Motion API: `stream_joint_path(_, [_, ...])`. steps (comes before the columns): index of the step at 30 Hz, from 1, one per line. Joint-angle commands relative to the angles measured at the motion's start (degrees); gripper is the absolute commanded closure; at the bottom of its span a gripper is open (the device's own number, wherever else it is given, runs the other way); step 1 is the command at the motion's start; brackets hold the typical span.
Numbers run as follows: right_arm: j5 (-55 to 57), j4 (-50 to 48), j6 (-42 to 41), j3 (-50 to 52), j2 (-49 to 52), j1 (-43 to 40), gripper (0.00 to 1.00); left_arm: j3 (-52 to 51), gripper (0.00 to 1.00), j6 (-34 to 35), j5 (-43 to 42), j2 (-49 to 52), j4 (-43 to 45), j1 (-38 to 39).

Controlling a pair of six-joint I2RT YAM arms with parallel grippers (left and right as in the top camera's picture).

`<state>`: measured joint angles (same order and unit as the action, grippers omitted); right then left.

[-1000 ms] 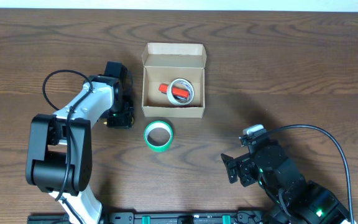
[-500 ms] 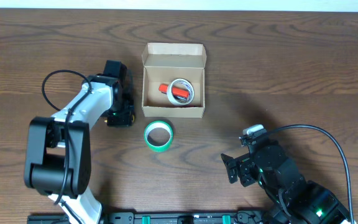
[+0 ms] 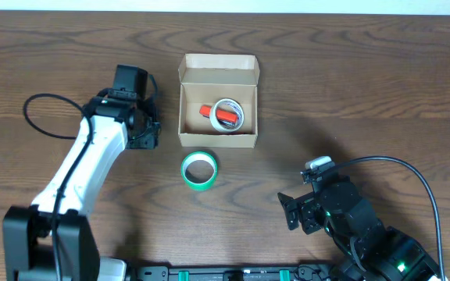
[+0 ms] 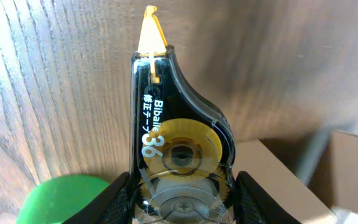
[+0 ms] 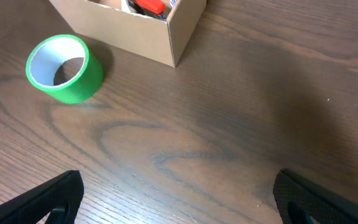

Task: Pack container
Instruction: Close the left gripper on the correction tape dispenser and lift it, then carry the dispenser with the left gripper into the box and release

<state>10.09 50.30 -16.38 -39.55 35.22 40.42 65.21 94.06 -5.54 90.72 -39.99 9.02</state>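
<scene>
The container (image 3: 218, 141) is a small tan cardboard box, lid flap open at the far side, with a white tape roll (image 3: 229, 112) and a red item (image 3: 223, 117) inside. My left gripper (image 3: 144, 134) is just left of the box and shut on a black and yellow correction tape dispenser (image 4: 178, 143), held above the table. A green tape roll (image 3: 198, 169) lies in front of the box; it also shows in the left wrist view (image 4: 64, 200) and the right wrist view (image 5: 63, 67). My right gripper (image 3: 295, 212) is open and empty at the near right.
The box corner shows in the left wrist view (image 4: 278, 177) and in the right wrist view (image 5: 138, 40). A black cable (image 3: 401, 168) loops from the right arm over the table's right side. A black rail (image 3: 225, 273) runs along the front edge.
My left arm has lifted and moved up and back toward the far left, carrying the dispenser off the table. The right arm, the box and the green roll have not moved.
</scene>
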Motion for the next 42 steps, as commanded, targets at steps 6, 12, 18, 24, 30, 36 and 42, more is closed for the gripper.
stream_joint_path(6, [0.6, 0.1, -0.9, 0.0, 0.0, 0.9, 0.01, 3.4, 0.59, -0.9, 3.4, -3.5, -1.4, 4.4])
stream_joint_path(12, [0.6, 0.1, -0.9, 0.0, 0.0, 0.9, 0.01, 11.6, 0.59, -2.0, 5.9, -1.9, -6.1, 10.1])
stream_joint_path(18, [0.6, 0.1, -0.9, 0.0, 0.0, 0.9, 0.01, 21.3, 0.59, -5.1, 5.7, 5.1, -8.5, 15.6])
stream_joint_path(24, [0.6, 0.1, -0.9, 0.0, 0.0, 0.9, 0.01, 27.1, 0.59, -6.1, 2.9, 13.0, -9.7, 17.8])
stream_joint_path(30, [0.6, 0.1, -0.9, 0.0, 0.0, 0.9, 0.01, 28.5, 0.6, -7.3, -2.1, 19.7, -9.7, 17.9])
stream_joint_path(36, [0.6, 0.2, -0.9, 0.0, 0.0, 0.9, 0.01, 28.5, 0.6, -7.3, -3.4, 23.1, -9.7, 18.0])
stream_joint_path(42, [0.6, 0.2, -0.9, 0.0, 0.0, 0.9, 0.01, 28.5, 0.59, -7.3, -4.8, 26.0, -9.7, 18.0])
